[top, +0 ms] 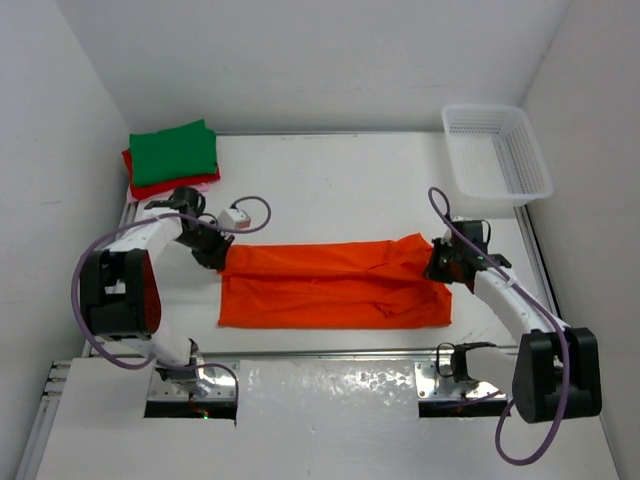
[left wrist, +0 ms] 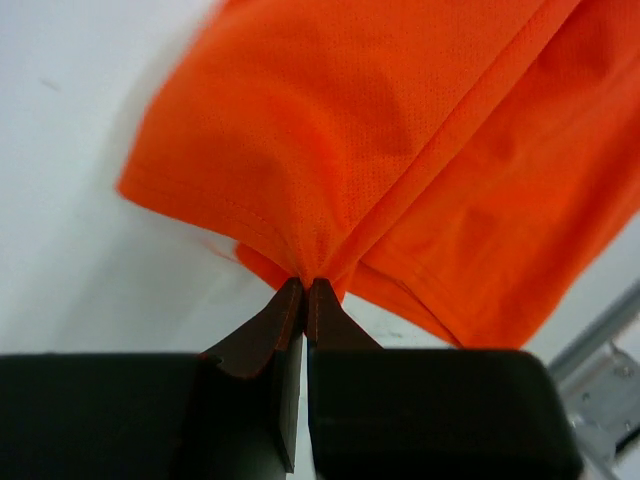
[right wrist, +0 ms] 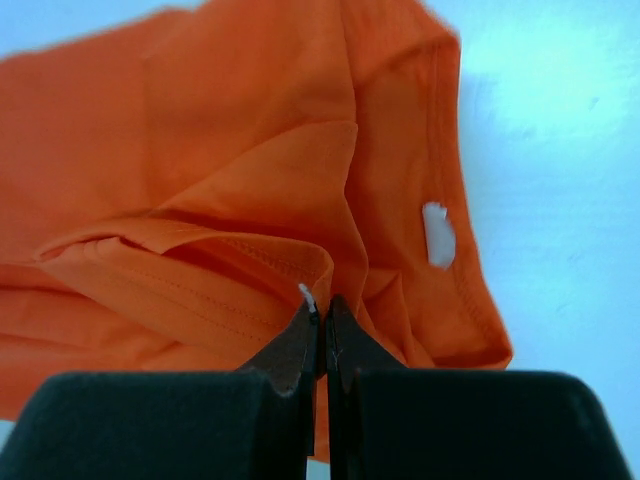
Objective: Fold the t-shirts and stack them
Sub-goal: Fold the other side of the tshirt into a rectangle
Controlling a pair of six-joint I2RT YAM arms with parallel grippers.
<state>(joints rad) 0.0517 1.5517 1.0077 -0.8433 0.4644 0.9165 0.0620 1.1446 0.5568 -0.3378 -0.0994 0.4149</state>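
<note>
Stretched left to right across the middle of the desk point(top: 330, 190): the orange t-shirt point(top: 335, 285), folded into a long band, flat along its near edge, creased lengthwise. Gripped at both far corners. At the left far corner, the left end effector point(top: 222, 258), clamped tight on the cloth. In the left wrist view, fingertips pressed together, fabric puckered into a bunch right at them, stitched hems fanning away over the white surface. At the right far corner, the right end effector point(top: 437, 262), likewise closed on the orange t-shirt, with the cloth gathered there into a small peak. In the right wrist view, a folded, hemmed edge caught between the tips, and a small white label point(right wrist: 437, 235) on the fabric just to the right. Whether the two gripped corners hang clear of the desk or rest on it, impossible to tell. In the far left corner of the desk, well apart from the orange one: a stack of three folded shirts, with the green t-shirt point(top: 174, 150) on top, the red t-shirt point(top: 150, 187) under it, and only a sliver of the light pink t-shirt point(top: 203, 186) peeking out at the bottom near edge. At the far right corner, a white mesh basket point(top: 497, 150), well apart from every shirt.
</note>
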